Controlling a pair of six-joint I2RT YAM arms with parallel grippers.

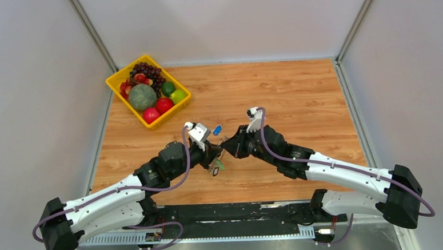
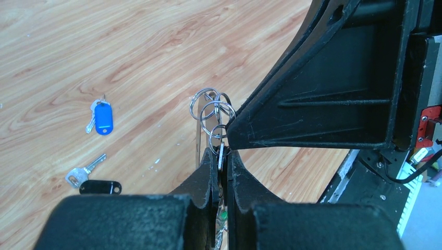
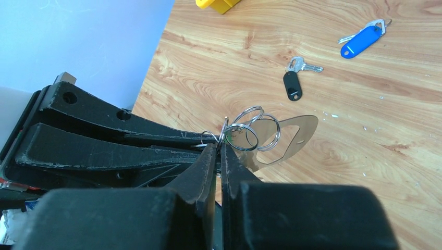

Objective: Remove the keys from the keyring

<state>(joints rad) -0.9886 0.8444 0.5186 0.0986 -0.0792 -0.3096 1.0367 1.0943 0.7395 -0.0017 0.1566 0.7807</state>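
My two grippers meet tip to tip above the table's middle. The left gripper (image 1: 212, 155) (image 2: 222, 153) is shut on a flat silver key of the keys (image 2: 221, 156); a green tag (image 2: 224, 213) hangs below between its fingers. The keyring (image 2: 211, 112) (image 3: 251, 133), several linked silver wire loops, stands just above the left tips. The right gripper (image 1: 228, 145) (image 3: 220, 146) is shut on a loop of the keyring. A flat metal plate (image 3: 292, 135) hangs from the loops. A blue-tagged key (image 2: 102, 117) (image 3: 363, 39) and a black-tagged key (image 2: 95, 183) (image 3: 293, 82) lie loose on the table.
A yellow basket (image 1: 116, 84) of fruit stands at the back left of the wooden table (image 1: 298, 98). The right finger (image 2: 323, 104) fills the left wrist view's right side; the left fingers (image 3: 104, 135) fill the right wrist view's left side.
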